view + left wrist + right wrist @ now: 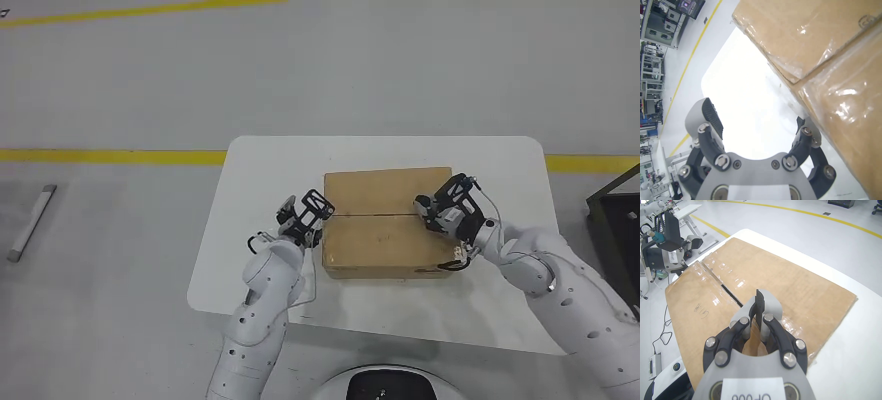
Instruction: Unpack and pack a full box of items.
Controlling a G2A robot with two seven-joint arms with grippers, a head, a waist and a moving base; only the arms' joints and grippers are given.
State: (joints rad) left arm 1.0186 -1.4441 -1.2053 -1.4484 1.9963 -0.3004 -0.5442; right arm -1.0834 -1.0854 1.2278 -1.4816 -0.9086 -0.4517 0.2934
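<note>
A brown box [388, 222] sits in the middle of a white table [260, 200]. Its two top flaps are down and meet in a line across the top. Shiny clear tape [725, 270] lies along that line, and there is a dark gap between the flaps near the right claw. The left claw [755, 115] is down by the left side of the box, over the bare table. Its fingers are spread wide and hold nothing, and one finger [804, 130] is just beside the box wall. The right claw [759, 300] is over the right end of the box top, right above the line. Its fingers are squeezed together with nothing seen between them. A small pen scribble [701, 311] is on the near flap.
</note>
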